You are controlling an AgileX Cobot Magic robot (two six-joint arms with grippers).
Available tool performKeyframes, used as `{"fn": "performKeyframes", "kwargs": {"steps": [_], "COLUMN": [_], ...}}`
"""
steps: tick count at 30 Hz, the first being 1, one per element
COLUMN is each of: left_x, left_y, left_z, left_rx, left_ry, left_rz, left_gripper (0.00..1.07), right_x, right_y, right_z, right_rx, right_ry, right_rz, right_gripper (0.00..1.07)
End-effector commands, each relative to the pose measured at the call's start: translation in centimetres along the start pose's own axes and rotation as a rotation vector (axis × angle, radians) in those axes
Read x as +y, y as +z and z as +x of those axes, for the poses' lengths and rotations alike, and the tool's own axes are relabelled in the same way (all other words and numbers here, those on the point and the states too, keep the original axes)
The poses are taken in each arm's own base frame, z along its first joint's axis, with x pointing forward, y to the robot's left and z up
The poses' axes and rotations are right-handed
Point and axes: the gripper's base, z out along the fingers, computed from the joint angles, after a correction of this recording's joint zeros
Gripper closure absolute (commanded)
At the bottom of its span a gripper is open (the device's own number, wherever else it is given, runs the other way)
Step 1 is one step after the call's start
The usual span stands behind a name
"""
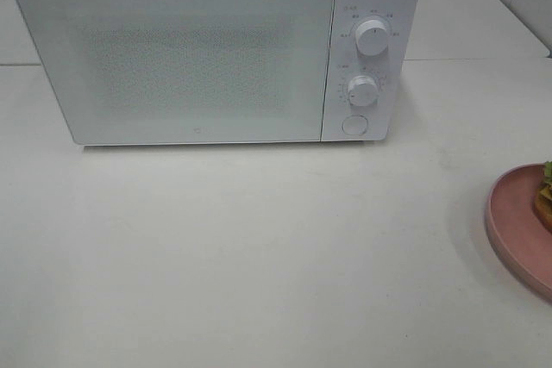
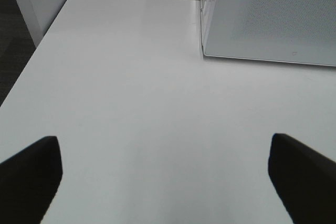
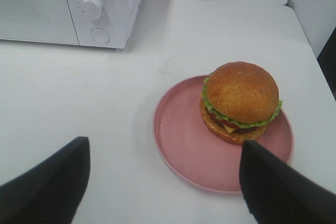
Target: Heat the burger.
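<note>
Burger (image 3: 240, 102) on pink plate (image 3: 184, 140), microwave (image 1: 172, 58) shut, both hands spread, empty

The burger (image 3: 240, 102) sits upright on a round pink plate (image 3: 184, 145), off-centre, toward the side away from the white microwave (image 1: 216, 49), whose door is shut. Glossy golden-brown bun, green lettuce frill, dark patty, a corner of yellow cheese (the high camera catches only its edge (image 1: 544, 196))
</note>
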Motion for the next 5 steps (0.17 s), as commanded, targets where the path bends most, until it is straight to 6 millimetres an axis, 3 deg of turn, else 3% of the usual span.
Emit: {"fn": "performKeyframes", "kwargs": {"steps": [1, 5], "left_x": [-0.08, -0.08], "left_y": [-0.32, -0.32], "left_z": [0.14, 0.14], "left_rx": [-0.033, -0.033], "left_ry": [-0.007, -0.007], "left_rz": [0.008, 0.008], "left_gripper": [0.06, 0.06], "right_x": [-0.03, -0.03], "right_y": [-0.2, -0.2], "right_z": [0.19, 0.19], "right_rx": [-0.032, -0.032], "right_ry": [-0.006, -0.007], "right_rz": [0.004, 0.004], "right_gripper": [0.31, 0.31]}}
